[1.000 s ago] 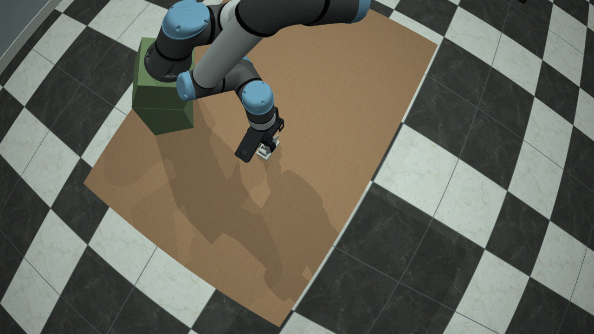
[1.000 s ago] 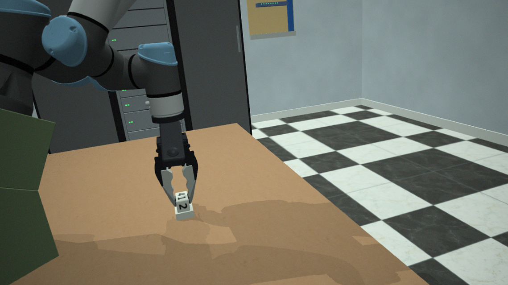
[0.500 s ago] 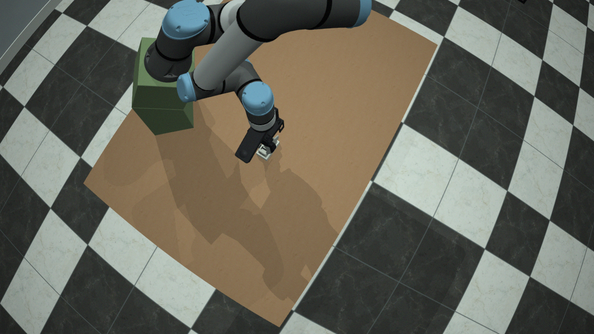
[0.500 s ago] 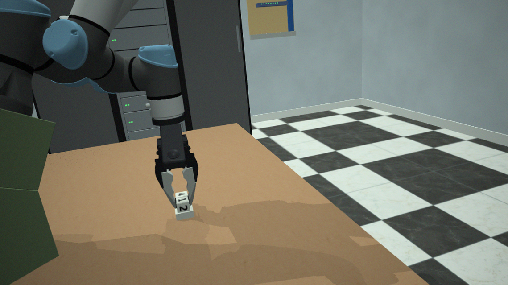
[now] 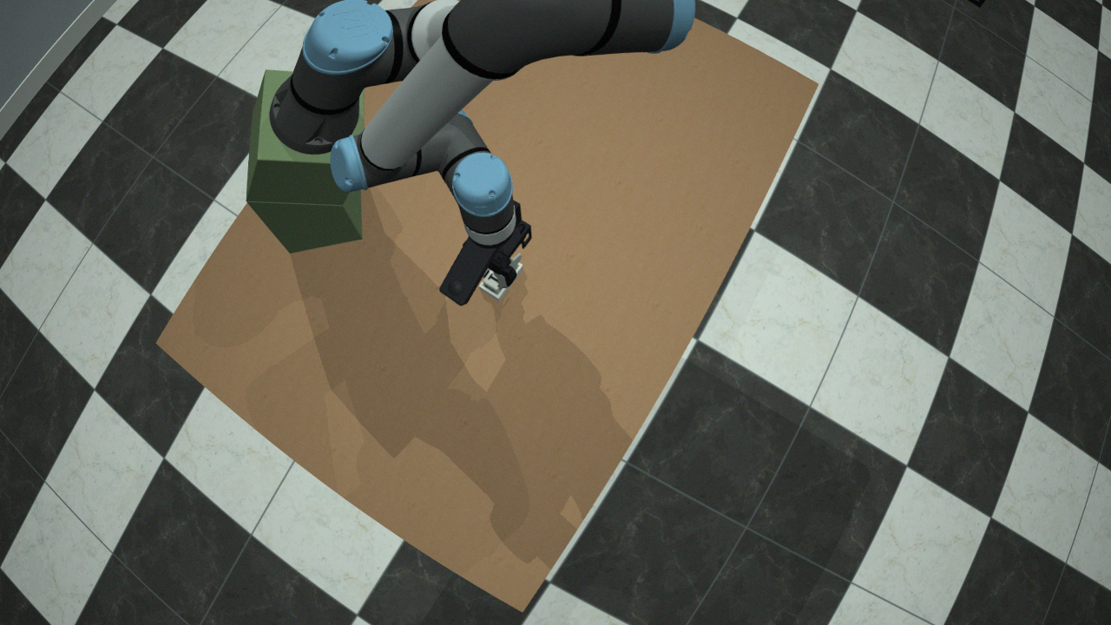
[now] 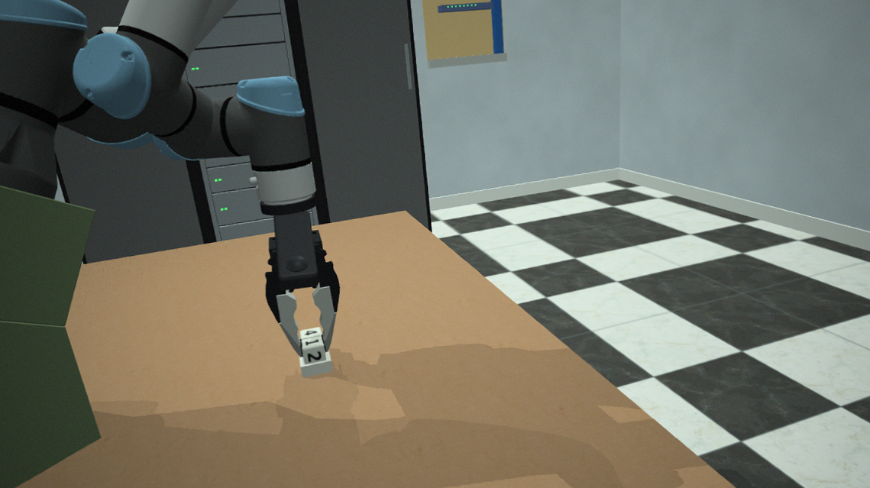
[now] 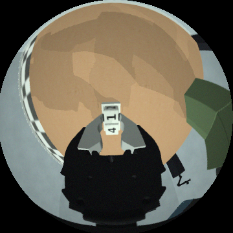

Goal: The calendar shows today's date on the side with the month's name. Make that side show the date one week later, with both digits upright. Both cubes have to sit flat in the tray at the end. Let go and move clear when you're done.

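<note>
My gripper (image 6: 313, 353) (image 7: 111, 114) points down and is shut on the cube (image 6: 314, 356) (image 7: 111, 116) nearer the exterior camera, one finger on each side. This cube shows a sideways 2 on its side face and a 1 on top. It is at the end of the small white tray (image 5: 492, 295) (image 6: 316, 370) (image 7: 110, 103), low over or in it; whether it sits flat I cannot tell. The other cube (image 6: 309, 332) (image 7: 112, 130) is right behind it and shows a 4 on top. The month's name and the faces turned away are hidden.
The brown table top (image 5: 644, 194) (image 6: 189, 314) (image 7: 155, 94) carries the tray and wide arm shadows. The green base block (image 5: 303, 186) (image 6: 8, 272) (image 7: 197, 113) of the arm stands at one side. The arm's links hang over the table between base and tray.
</note>
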